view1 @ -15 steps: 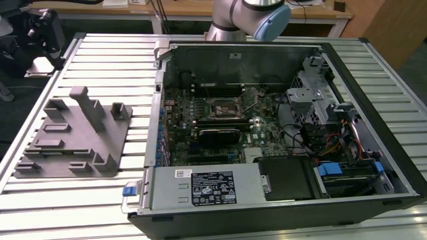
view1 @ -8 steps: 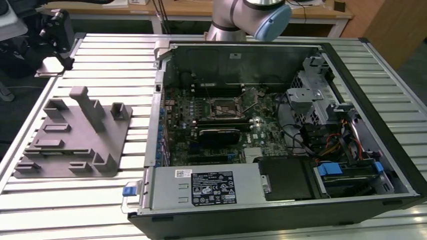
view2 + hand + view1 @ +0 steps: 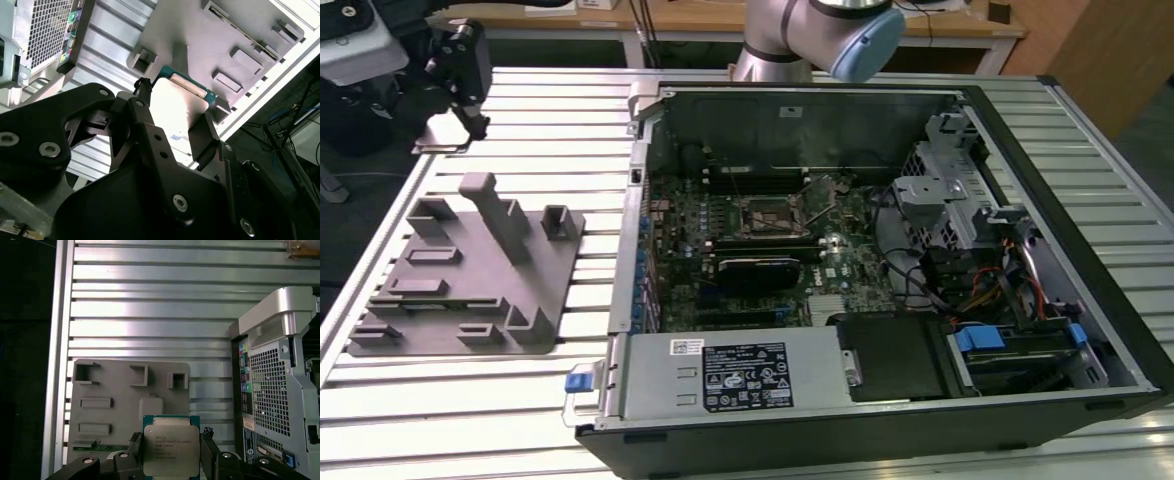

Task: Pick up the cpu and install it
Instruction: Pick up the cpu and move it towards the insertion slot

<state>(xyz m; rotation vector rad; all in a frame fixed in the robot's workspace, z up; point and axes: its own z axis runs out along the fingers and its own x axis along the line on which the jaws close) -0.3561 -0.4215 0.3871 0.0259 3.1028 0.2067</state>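
Black gripper (image 3: 171, 442) clamps the cpu (image 3: 170, 455) by two opposite edges, held clear of the grey tray (image 3: 117, 416), away from the computer case (image 3: 272, 390).

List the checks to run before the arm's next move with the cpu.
1. cpu clamped in the pincer: ok.
2. cpu clear of the grey tray: ok; the second wrist view shows the tray well behind it.
3. Computer case open, motherboard exposed: ok.
4. Socket empty with its frame open: cannot tell.
5. cpu turned to match the socket: cannot tell.
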